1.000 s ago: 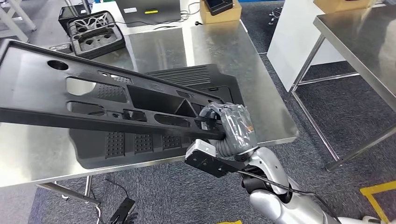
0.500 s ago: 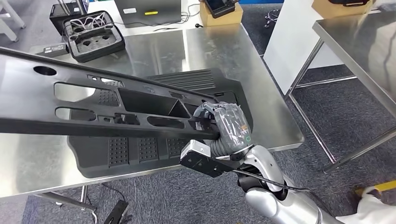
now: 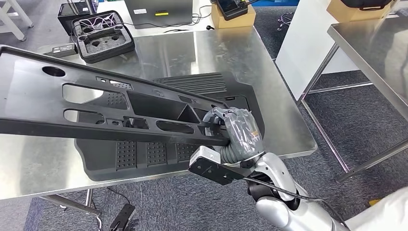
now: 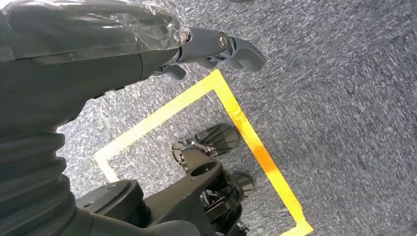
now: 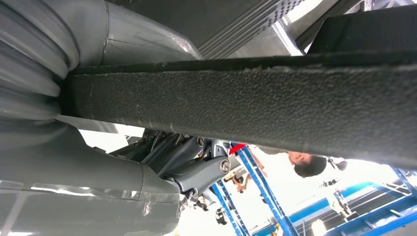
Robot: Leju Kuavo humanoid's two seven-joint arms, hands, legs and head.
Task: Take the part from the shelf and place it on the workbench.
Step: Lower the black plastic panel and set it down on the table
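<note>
The right hand (image 3: 238, 132) is clenched around one end of the long black part (image 3: 96, 103), so the panel juts out leftward from that single grip — tilted, raised above the steel workbench (image 3: 284, 122) and over the ribbed black panel (image 3: 202, 84) lying there. The left hand (image 4: 216, 46) hangs over grey carpet holding nothing, fingers loosely apart — probably kept clear while the carry needs only one arm.

Camera shifted; part (image 3: 96, 103) in right hand (image 3: 235, 132) barely moved over workbench (image 3: 284, 120).
</note>
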